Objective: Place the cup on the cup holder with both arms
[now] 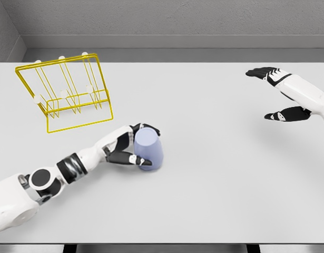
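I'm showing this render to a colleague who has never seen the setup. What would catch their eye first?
Probably the bright yellow wire cup holder at the table's far left, the only vivid colour on the grey table. Next, the pale lavender cup left of centre, with the left hand wrapped around it. The right hand hangs open over the table's far right, holding nothing.

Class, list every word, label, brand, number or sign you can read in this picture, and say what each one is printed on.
None: no readable text anywhere. The pale blue cup in the left hand, the yellow wire cup holder, the right hand and the table are all plain and unmarked.
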Motion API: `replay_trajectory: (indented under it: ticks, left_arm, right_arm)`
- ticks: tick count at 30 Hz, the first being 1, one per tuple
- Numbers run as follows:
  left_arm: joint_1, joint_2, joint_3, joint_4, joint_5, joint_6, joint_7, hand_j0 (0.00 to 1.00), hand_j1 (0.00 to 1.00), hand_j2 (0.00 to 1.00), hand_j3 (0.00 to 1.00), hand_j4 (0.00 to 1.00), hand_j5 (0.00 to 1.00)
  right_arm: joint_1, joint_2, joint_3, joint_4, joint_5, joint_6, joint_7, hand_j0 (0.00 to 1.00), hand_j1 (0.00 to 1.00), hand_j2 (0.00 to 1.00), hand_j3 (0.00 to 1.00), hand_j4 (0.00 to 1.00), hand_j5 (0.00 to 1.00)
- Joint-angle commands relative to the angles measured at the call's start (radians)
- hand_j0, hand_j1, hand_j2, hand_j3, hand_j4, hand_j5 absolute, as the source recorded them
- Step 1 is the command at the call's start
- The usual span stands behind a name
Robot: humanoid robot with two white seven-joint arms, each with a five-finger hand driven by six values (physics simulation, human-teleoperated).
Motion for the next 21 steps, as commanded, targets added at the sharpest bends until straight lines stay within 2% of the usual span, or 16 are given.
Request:
replay_trajectory:
  ticks: [1, 8, 21]
  left_arm:
    - [0.000, 0.033, 0.017, -0.030, 0.008, -0.004, 0.000, 0.64, 0.64, 0.64, 0.64, 0.64, 0.64]
    - [-0.002, 0.115, 0.067, -0.092, 0.040, -0.004, 0.000, 0.64, 0.64, 0.64, 0.64, 0.64, 0.64]
    - [-0.003, 0.194, 0.145, -0.147, 0.094, -0.004, 0.001, 0.65, 0.65, 0.65, 0.65, 0.65, 0.65]
  right_arm:
    - [0.000, -0.001, 0.000, 0.000, -0.008, 0.003, -0.001, 1.00, 1.00, 1.00, 1.00, 1.00, 1.00]
    - [0.000, -0.001, 0.000, -0.002, -0.008, 0.003, -0.001, 1.00, 1.00, 1.00, 1.00, 1.00, 1.00]
    - [0.000, -0.001, 0.000, -0.002, -0.008, 0.003, -0.001, 1.00, 1.00, 1.00, 1.00, 1.00, 1.00]
